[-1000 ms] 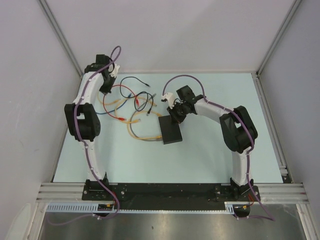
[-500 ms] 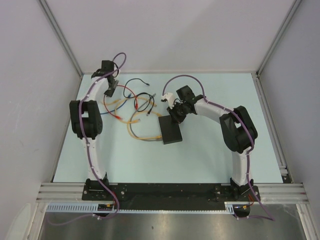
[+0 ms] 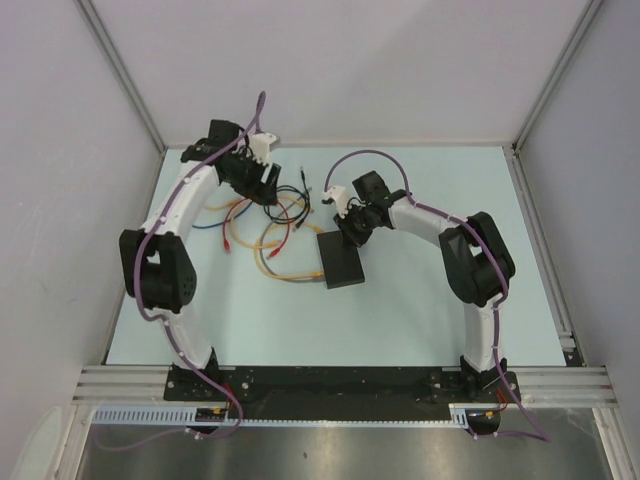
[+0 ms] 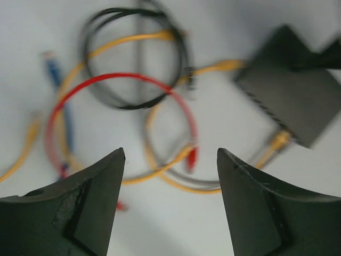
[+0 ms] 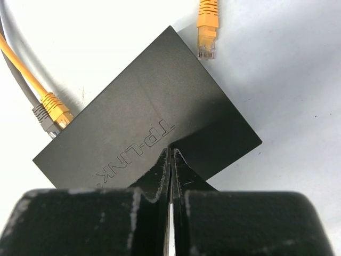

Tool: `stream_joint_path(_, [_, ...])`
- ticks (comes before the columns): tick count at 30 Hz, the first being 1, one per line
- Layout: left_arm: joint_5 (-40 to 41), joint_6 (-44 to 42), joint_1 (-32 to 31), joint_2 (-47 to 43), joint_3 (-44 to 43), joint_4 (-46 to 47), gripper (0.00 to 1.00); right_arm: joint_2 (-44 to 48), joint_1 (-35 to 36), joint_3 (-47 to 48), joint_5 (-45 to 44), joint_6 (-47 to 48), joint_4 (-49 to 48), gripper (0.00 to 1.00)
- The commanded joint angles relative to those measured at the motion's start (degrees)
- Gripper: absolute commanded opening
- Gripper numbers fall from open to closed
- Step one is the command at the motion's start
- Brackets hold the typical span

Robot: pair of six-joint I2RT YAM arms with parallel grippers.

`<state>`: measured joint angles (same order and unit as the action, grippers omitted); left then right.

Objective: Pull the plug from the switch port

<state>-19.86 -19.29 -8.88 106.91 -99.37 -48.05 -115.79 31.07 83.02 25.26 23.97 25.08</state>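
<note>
Our left gripper point(image 4: 170, 156) has swung from the upper left of the overhead view to a spot over the loose cables point(image 3: 262, 215). Its jaws, shut a moment ago, now stand wide apart and hold nothing. Our right gripper point(image 5: 170, 160) stays closed, its tips seemingly pinning the switch point(image 5: 144, 128) at centre frame. The yellow plug point(image 5: 55, 109) still sits at the switch's left edge, so we judge the pull has not begun.

I see the switch point(image 5: 144, 128) lying flat mid-table, askew; a thin matte-black box, TP-LINK lettering on top. The yellow plug point(image 5: 56, 109) sits seated in its left long edge; cable trailing away.
</note>
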Motion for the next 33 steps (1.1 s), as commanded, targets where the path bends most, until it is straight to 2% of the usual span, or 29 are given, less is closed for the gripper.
stream_joint_path(1, [-28.9,-6.81,-3.94,-2.68,10.94,-0.73,0.73,-2.95,0.57,-1.37,-3.81,1.26,3.92,0.0])
stream_joint_path(5, [-30.06,-6.47,-8.86,3.11,13.68,0.15,0.63,-1.99,0.48,-1.37,-3.99,0.82,4.45,0.0])
stream_joint_path(6, [-30.41,-6.2,-9.39,4.6,13.33,0.15,0.51,-1.2,0.22,-1.37,-3.9,0.65,4.19,0.0])
stream_joint_path(8, [-31.29,-5.76,-10.62,8.74,12.19,0.33,0.42,-0.15,-0.13,-1.37,-3.55,-0.14,3.92,0.0])
stream_joint_path(9, [-31.38,-5.59,-10.89,9.97,11.75,0.41,0.31,0.56,-0.39,-1.29,-3.46,-0.41,3.92,0.0])
stream_joint_path(12, [-30.33,-4.8,-11.77,14.1,10.26,1.12,0.14,2.23,-0.66,-1.29,-2.76,-0.59,4.62,0.0])
stream_joint_path(14, [-29.19,-3.22,-11.94,16.65,8.85,1.91,0.11,3.02,-0.66,-1.37,-2.23,-0.5,5.67,0.0])
stream_joint_path(20, [-27.69,-1.02,-12.3,24.38,2.01,1.74,0.08,4.08,-1.01,-1.37,-1.44,-0.41,7.26,0.0])
stream_joint_path(24, [-28.92,1.96,-12.3,27.82,-1.69,3.57,0.13,5.13,-1.62,-1.29,-1.26,-0.76,7.18,0.0])
stream_joint_path(25, [-31.45,2.06,-12.3,29.48,-3.18,3.32,0.13,5.31,-1.8,-1.29,-1.0,-0.94,7.18,0.0])
stream_joint_path(28, [-34.71,3.03,-12.38,32.03,-9.07,2.53,0.19,5.22,-2.07,-1.29,0.58,-1.55,7.18,0.0])
stream_joint_path(30, [-33.33,3.2,-12.38,32.13,-12.33,0.87,0.26,4.87,-1.89,-1.29,0.67,-1.38,7.18,0.0])
stream_joint_path(32, [-31.56,2.94,-11.86,30.73,-11.64,0.15,0.42,4.43,-1.72,-1.37,0.5,-1.38,7.17,0.0])
stream_joint_path(33, [-31.65,2.94,-11.51,28.81,-10.76,0.15,0.44,4.17,-1.63,-1.29,0.5,-1.38,7.26,0.0])
